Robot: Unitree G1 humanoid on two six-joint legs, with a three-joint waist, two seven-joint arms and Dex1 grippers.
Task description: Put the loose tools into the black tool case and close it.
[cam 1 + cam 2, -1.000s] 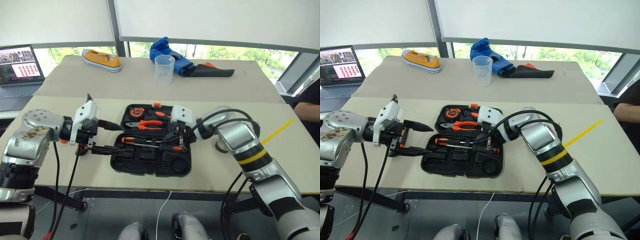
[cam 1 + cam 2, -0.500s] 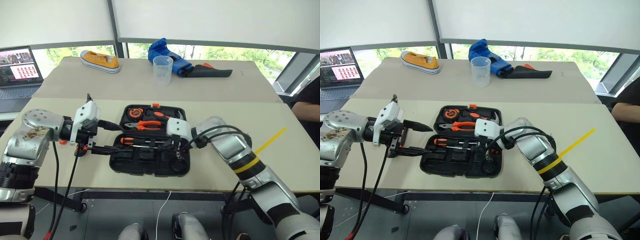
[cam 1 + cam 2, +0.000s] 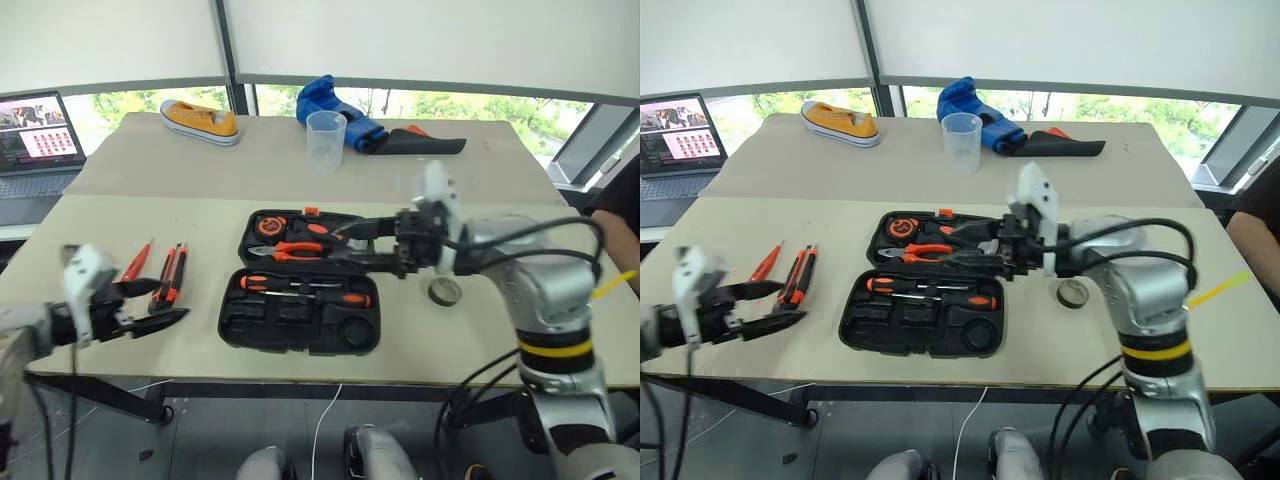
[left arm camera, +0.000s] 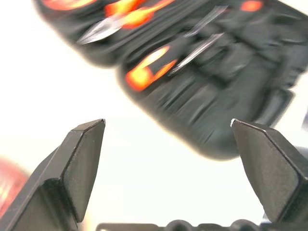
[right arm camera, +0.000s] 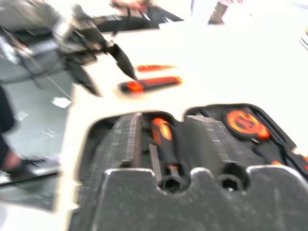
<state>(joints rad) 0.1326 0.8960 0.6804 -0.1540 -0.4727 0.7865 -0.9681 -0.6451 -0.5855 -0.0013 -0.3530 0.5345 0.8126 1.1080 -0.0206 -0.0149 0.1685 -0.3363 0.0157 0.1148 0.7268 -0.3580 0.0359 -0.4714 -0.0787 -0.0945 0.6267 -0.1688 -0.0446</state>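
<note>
both claws (image 3: 150,304) (image 3: 355,246) wide, empty

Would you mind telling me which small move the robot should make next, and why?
Probably bring the open left gripper down over the utility knife beside it. The knife and the tester screwdriver lie loose on the table left of the open tool case, while two screwdrivers already sit in it. The tape roll lies near the open, empty right gripper.

The tool case (image 3: 300,300) is black, with two black-and-orange screwdrivers (image 3: 305,290) and orange-handled pliers (image 3: 295,248) in it. On the beige tabletop (image 3: 120,220): an orange tester screwdriver (image 3: 136,262), a black-orange utility knife (image 3: 170,275), a dark tape roll (image 3: 444,292), a yellow-orange shoe (image 3: 203,119), a clear cup (image 3: 327,138) and a blue cloth (image 3: 335,100).
</note>
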